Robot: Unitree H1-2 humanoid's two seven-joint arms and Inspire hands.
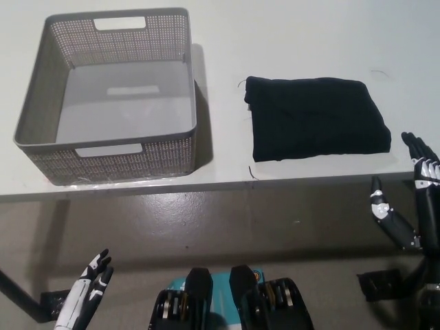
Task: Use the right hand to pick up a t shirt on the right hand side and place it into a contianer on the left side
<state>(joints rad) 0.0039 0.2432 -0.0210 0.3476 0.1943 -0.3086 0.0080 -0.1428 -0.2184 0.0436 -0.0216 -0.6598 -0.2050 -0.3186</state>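
Note:
A folded black t-shirt lies flat on the white table, right of centre near the front edge. A grey perforated basket stands empty at the table's left. My black right hand is open at the right edge of the head view, its fingertips at the table's front edge just right of the shirt, not touching it. My white left hand rests low at the bottom left, below the table, fingers apart and holding nothing.
The table's front edge runs across the picture at mid height, with grey floor below it. A gap of bare tabletop separates the basket from the shirt. Loose threads lie by the shirt's corners.

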